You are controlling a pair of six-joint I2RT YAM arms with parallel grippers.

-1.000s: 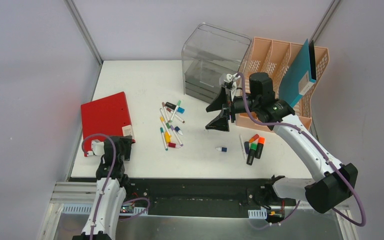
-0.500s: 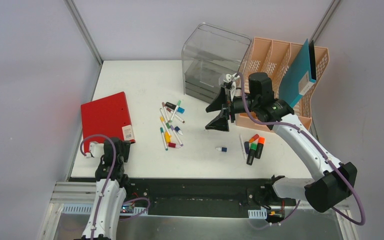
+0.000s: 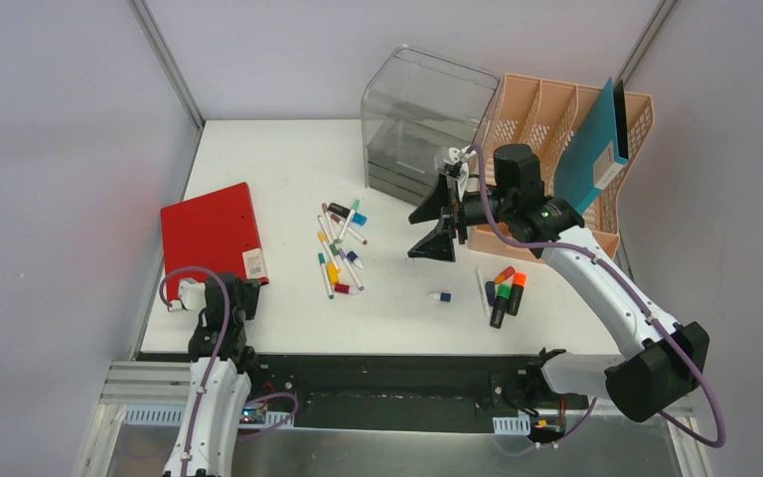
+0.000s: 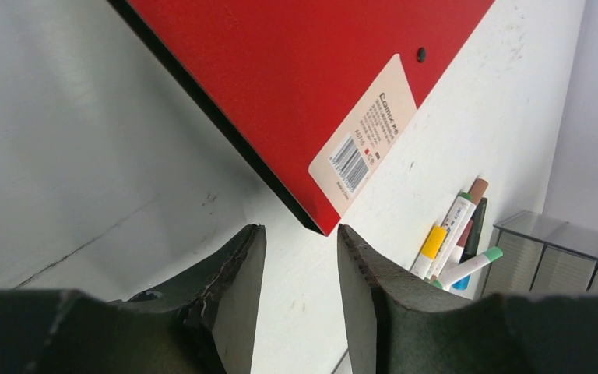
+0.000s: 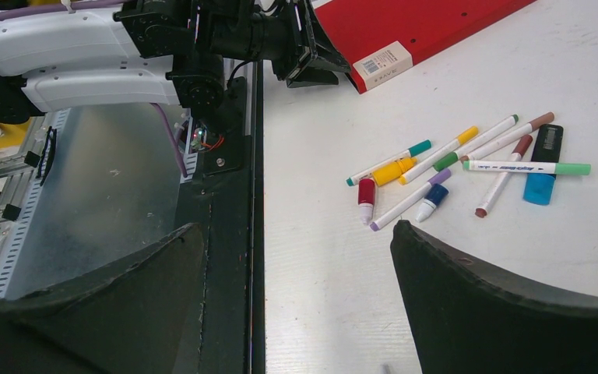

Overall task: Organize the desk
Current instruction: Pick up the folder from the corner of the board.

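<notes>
Left gripper (image 4: 300,238) is still at the red folder (image 3: 209,231) corner, jaws narrower but still apart, gripping nothing. Right gripper (image 3: 413,237) unchanged, jaws wide, empty, over the desk (image 3: 278,164). The desk's white top fills the middle between grey walls. Folder cut off in left wrist view.

Robotics lab test cell — grey panel walls (image 3: 60,149) close in a white desk (image 3: 278,159), robot arms (image 3: 606,288) bolted at its rail (image 3: 378,383), exposed wiring (image 5: 202,140) there.
</notes>
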